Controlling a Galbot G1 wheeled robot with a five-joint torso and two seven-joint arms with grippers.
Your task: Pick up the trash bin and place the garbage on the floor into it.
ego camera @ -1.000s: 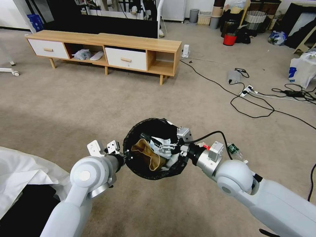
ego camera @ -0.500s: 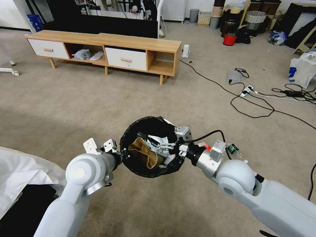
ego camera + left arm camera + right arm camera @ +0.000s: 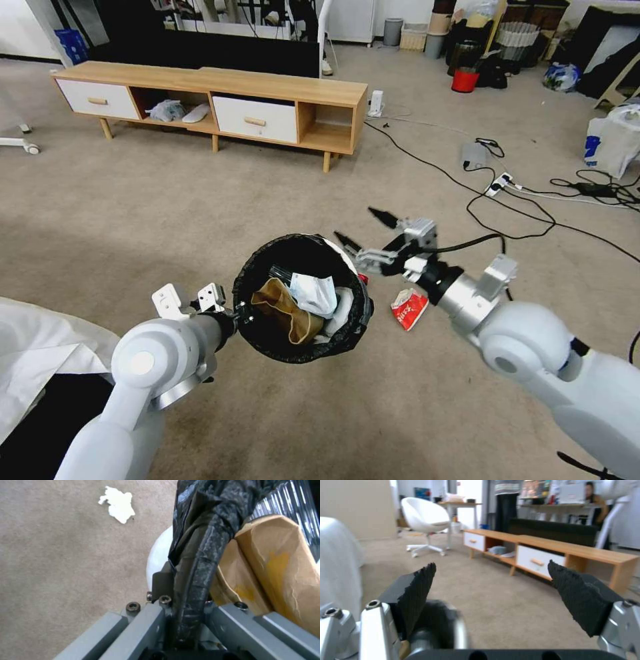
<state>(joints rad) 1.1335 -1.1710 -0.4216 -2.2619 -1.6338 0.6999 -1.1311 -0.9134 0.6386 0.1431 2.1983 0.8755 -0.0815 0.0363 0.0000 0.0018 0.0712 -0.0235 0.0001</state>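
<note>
Trash bin (image 3: 301,347) held above the carpet by the left tool (image 3: 235,315), which pinches its black-bagged rim.

Inside the bin lie a brown paper bag (image 3: 287,317) and white tissue (image 3: 312,293). The right tool (image 3: 365,228) hangs spread and empty just beside the rim. A red-white wrapper (image 3: 408,309) lies on the floor near it.

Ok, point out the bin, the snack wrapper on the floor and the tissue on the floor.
bin (image 3: 265,337): head view, on its black-bagged rim.
snack wrapper (image 3: 408,309): head view, middle of its red face.
tissue (image 3: 118,503): left wrist view, centre of the white scrap.
</note>
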